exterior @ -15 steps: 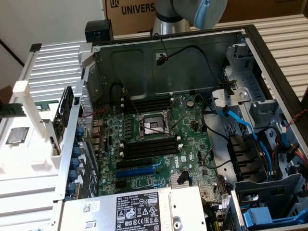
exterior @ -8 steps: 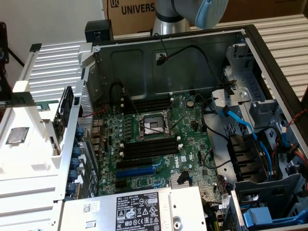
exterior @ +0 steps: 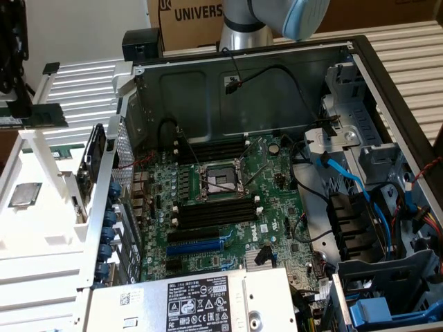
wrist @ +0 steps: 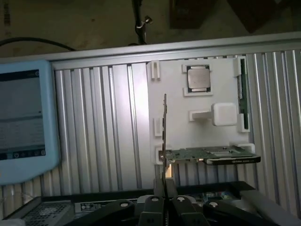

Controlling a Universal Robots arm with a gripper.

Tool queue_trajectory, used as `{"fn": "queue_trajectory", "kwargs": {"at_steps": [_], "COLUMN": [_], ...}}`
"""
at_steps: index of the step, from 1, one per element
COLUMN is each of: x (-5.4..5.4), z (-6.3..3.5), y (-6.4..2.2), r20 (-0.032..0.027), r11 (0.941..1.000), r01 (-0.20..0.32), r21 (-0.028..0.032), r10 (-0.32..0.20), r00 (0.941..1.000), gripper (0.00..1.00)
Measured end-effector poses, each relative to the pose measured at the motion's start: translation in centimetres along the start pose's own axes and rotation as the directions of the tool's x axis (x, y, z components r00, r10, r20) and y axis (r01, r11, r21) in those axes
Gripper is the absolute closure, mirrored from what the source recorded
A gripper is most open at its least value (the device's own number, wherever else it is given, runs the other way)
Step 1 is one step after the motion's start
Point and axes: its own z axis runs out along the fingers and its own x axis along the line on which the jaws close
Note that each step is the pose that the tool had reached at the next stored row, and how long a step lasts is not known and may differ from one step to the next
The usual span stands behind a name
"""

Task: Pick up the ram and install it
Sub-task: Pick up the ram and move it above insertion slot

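Because the end effector is pinched nearly closed on the thin ram over the white tray, any twist in that narrow hold could let it slip.

Exterior view is evenly and brightly lit from overhead, the motherboard free of glare and shade pooling only among the drive bays; wrist view is dimmer, with a pale glare band on the ribbed table, the white tray nearly washed out, and the floor beyond it dark.
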Motion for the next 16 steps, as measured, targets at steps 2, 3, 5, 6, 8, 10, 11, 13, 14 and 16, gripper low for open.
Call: {"fn": "queue_trajectory", "kwargs": {"at_steps": [2, 3, 5, 6, 8, 10, 11, 13, 14, 16], "x": [-0.1, -0.1, -0.2, -0.3, -0.4, -0.6, -0.7, -0.8, -0.8, -0.9], "z": [-0.82, -1.01, -1.27, -1.37, -1.62, -1.74, -1.75, -1.78, -1.82, -1.9], "y": [-0.96, -1.43, -2.34, -2.76, -4.1, -5.93, -6.34, -7.21, -7.63, -8.53], "r20": [-0.0052, -0.0055, -0.006, -0.0063, -0.0066, -0.0075, -0.008, -0.0092, -0.0097, -0.0106], "r11": [1.0, 1.0, 1.0, 1.0, 1.0, 1.0, 1.0, 1.0, 1.0, 1.0], "r01": [0.0, 0.0, 0.0, 0.0, 0.0, 0.0, 0.0, 0.0, 0.0, 0.0], "r21": [0.0007, 0.0008, 0.0007, 0.0007, 0.0008, 0.0009, 0.0008, 0.0011, 0.001, 0.0011], "r10": [0.0, 0.0, 0.0, 0.0, 0.0, 0.0, 0.0, 0.0, 0.0, 0.0], "r00": [1.0, 1.0, 1.0, 1.0, 1.0, 1.0, 1.0, 1.0, 1.0, 0.9999], "gripper": [0.87, 0.87, 0.87, 0.87, 0.87, 0.87, 0.87, 0.87, 0.87, 0.87]}}
